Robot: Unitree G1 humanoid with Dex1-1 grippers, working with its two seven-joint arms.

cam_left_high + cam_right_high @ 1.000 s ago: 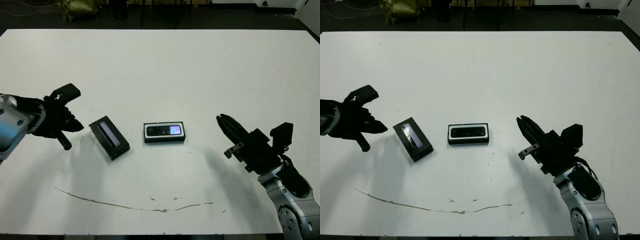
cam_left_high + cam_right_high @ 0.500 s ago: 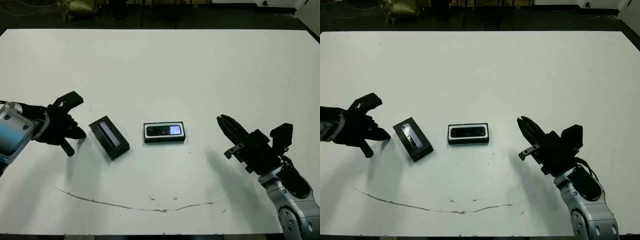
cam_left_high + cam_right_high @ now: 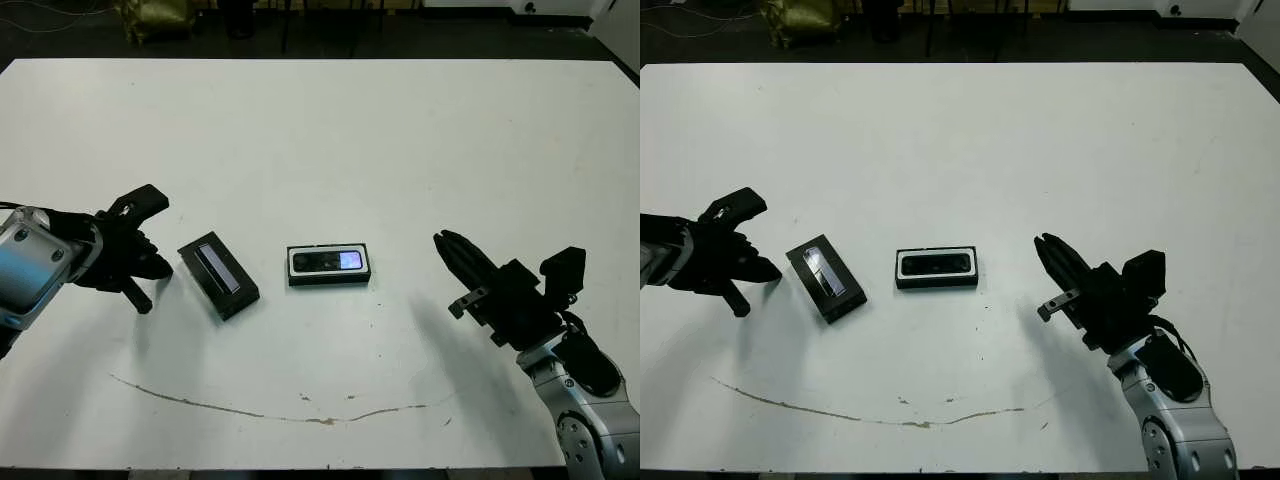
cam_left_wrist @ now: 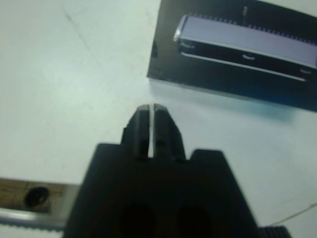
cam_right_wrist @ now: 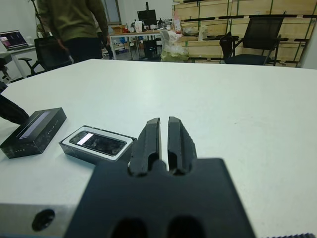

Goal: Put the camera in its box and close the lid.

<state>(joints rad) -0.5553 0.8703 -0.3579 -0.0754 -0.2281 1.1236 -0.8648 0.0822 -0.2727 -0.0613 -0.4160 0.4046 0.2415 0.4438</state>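
White table, camera already lying in its box

Camera (image 3: 328,261) lies in the box (image 3: 329,279) mid-table; lid (image 3: 218,274) rests askew just left. Left gripper (image 4: 149,110) pinched together, empty, near the lid's corner. Right gripper (image 5: 164,130) closed, empty, well apart, bare tabletop between.

the lid (image 4: 237,47) is blurred and cut off by the left wrist view's edge.

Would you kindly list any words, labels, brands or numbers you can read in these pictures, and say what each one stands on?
None can be read.
The lid: small pale marks under its stripe, too blurred to read.
The camera in the box: only a bluish glare, no print.
The table: only a brown scuff line.
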